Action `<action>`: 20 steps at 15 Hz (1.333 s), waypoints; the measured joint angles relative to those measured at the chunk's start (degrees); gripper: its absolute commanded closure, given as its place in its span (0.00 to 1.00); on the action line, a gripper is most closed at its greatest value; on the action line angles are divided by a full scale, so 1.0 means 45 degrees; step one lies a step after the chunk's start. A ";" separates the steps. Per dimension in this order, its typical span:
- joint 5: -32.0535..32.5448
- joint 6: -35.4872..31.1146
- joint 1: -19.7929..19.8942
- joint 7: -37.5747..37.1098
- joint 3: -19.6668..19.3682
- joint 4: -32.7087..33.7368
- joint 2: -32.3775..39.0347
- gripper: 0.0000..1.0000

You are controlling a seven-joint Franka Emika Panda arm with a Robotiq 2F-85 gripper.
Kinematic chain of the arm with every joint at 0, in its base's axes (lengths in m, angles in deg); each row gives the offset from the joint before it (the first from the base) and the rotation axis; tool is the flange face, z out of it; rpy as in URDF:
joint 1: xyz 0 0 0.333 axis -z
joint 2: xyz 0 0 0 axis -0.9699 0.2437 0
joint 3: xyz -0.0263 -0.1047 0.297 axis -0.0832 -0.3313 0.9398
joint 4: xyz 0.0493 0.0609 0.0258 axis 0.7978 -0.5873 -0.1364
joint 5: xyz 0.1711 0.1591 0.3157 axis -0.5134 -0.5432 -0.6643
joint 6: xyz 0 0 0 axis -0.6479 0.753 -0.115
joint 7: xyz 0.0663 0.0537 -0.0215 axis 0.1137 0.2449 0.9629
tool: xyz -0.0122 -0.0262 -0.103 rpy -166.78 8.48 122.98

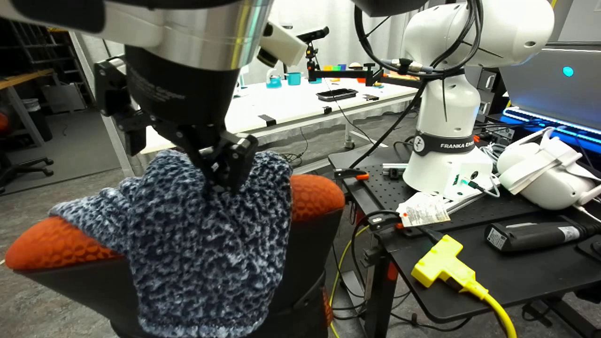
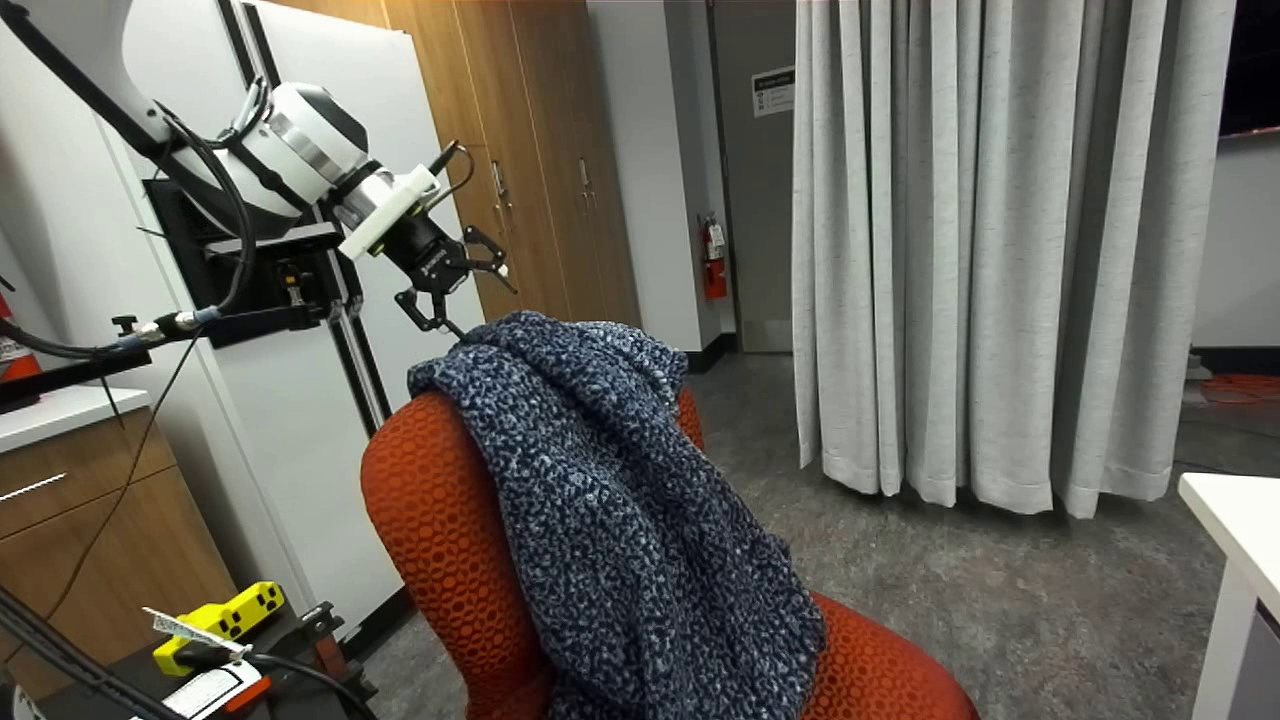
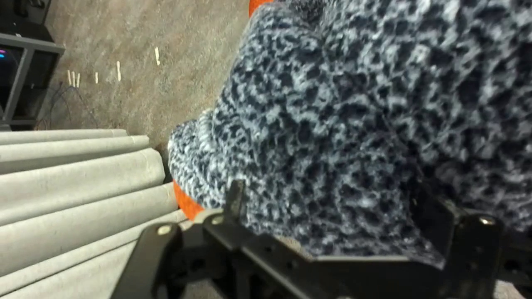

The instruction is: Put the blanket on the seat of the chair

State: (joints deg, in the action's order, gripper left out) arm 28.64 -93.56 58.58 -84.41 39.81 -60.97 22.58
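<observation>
One pincer [image 2: 485,308] is holding two jaws apart, upper left in an exterior view; one blanket [image 2: 640,500] is draping over the back of one chair [image 2: 450,525], lower centre, hanging toward its seat [image 2: 890,665].

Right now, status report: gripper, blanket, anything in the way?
Gripper open, empty. Blanket draped over chair back, hanging down both sides. Chair back between gripper and seat.

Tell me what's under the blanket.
Under the blanket is the orange chair back, showing at both sides; the blanket also hides part of the seat. The back's covered middle, and anything tucked underneath, cannot be seen.
</observation>
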 measured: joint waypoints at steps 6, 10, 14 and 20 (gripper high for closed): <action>-0.0314 -0.2974 0.0334 -0.0007 -0.0462 0.0447 0.1160 0.00; -0.1235 -0.4053 0.0636 0.0156 -0.0742 0.0290 0.2019 0.25; -0.1763 -0.4340 0.0721 0.0324 -0.0911 0.0313 0.2180 0.47; -0.1774 -0.4243 0.0589 0.0091 -0.0955 0.0248 0.2023 0.93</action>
State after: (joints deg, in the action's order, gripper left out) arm 20.66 -112.65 61.23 -84.01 35.51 -59.85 31.68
